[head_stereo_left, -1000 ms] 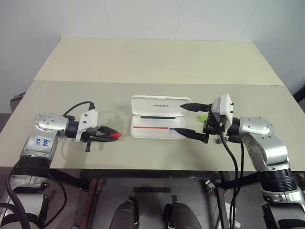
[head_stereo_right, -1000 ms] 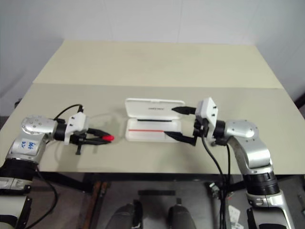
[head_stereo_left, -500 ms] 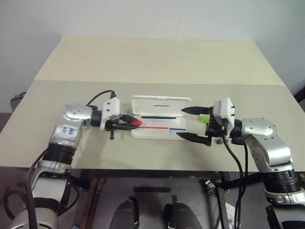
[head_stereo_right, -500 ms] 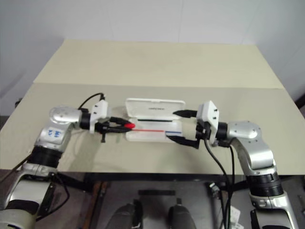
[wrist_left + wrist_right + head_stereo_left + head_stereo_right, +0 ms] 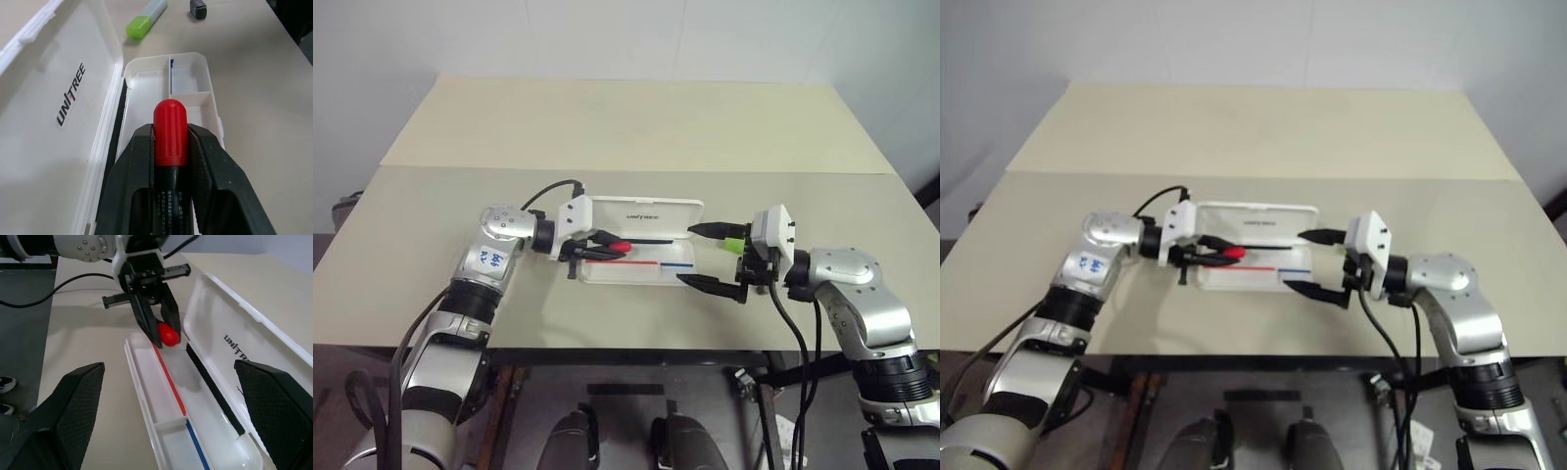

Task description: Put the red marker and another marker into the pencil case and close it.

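Note:
The pencil case [image 5: 651, 275] lies open in the middle of the table, its white lid [image 5: 646, 214] folded back with dark lettering on it. My left gripper [image 5: 605, 249] is shut on the red marker [image 5: 620, 247] and holds it just above the left end of the tray, red end [image 5: 170, 126] pointing along the case. The short green marker [image 5: 734, 244] lies on the table off the case's right end. There my right gripper [image 5: 686, 257] stands open, one finger beside the green marker and the other at the tray's front corner, holding nothing.
A small dark grey lump [image 5: 197, 8] sits on the table close to the green marker [image 5: 145, 18]. A seam [image 5: 626, 172] runs between the near table and a second table behind it. The front edge [image 5: 626, 345] is close below the case.
My left gripper has carried the red marker to the right, from the bare table left of the case to over the tray's left end. The right gripper has shifted slightly toward the front edge.

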`<state>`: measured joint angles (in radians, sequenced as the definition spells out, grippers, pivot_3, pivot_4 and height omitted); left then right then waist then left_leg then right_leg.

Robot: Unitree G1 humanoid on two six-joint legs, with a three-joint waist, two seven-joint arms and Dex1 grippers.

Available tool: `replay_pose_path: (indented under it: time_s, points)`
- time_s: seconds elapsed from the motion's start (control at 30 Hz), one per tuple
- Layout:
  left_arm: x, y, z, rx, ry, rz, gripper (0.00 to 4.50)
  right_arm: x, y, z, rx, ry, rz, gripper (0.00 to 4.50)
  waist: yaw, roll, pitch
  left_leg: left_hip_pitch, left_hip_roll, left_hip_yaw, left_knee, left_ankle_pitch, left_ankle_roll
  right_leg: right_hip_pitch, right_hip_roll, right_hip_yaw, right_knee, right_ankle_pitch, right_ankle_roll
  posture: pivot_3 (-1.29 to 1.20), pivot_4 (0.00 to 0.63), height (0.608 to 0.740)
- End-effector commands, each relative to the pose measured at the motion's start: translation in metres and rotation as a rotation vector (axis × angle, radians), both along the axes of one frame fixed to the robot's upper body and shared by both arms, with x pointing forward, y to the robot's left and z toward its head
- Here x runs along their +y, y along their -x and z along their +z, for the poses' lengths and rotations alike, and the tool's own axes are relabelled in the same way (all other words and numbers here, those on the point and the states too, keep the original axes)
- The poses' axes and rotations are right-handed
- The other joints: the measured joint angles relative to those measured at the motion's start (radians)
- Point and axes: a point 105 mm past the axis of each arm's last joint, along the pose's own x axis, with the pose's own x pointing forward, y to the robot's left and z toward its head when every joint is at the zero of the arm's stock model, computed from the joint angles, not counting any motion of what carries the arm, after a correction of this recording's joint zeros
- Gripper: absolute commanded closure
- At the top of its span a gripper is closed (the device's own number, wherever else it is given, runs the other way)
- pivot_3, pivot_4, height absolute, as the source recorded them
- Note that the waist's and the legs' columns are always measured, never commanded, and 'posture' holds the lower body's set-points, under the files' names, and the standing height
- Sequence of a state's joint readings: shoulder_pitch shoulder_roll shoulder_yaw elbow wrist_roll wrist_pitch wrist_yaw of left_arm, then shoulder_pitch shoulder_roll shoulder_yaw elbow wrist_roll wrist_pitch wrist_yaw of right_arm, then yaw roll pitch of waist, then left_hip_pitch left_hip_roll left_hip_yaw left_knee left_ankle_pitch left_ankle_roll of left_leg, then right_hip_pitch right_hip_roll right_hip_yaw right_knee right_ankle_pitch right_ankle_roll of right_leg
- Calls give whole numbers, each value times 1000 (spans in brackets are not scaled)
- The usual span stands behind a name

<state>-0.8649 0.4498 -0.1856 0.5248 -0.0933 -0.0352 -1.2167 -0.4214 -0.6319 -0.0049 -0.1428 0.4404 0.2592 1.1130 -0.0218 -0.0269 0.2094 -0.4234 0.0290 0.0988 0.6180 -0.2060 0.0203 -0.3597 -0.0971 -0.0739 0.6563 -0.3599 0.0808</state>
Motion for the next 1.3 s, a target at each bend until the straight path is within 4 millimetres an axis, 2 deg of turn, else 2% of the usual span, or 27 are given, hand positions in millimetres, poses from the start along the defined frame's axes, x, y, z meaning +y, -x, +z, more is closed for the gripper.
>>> replay_pose_path:
  time_s: [0.03, 0.27, 0.57, 0.93, 1.3]
  points:
    - [-13, -2, 11, -58, 7, -19, 3936, -5, 5, 13, -54, 1, 7, 0, 2, 0, 0, 0, 0, 0, 0, 0, 0, 0, 0, 0, 0, 0, 0, 0, 150, 740]
    - [-32, -10, 12, -76, 24, -9, 3936, -8, 6, 11, -49, 15, -1, 0, 18, 0, 0, 0, 0, 0, 3, 0, 0, 0, 0, 0, 1, 0, 0, 0, 150, 740]
    - [-40, -22, 8, -96, 30, 23, 3936, -6, 7, 12, -58, 2, -8, 0, 21, 0, 0, 0, 0, 0, 3, 0, 1, 1, 0, -1, 0, 0, 0, 0, 150, 740]
    - [-63, -14, 0, -71, 59, -37, 3936, -3, 9, 12, -59, -12, -18, 0, 22, 0, 0, -1, 0, 0, 4, -1, 1, 1, 0, -3, -1, 1, 2, 0, 150, 740]
    - [-60, -18, -11, -51, 48, 0, 3936, -2, 9, 13, -59, -21, -23, 0, 20, 0, 0, -1, 0, 0, 4, -1, 1, 1, 0, -4, -1, 1, 2, 0, 150, 740]
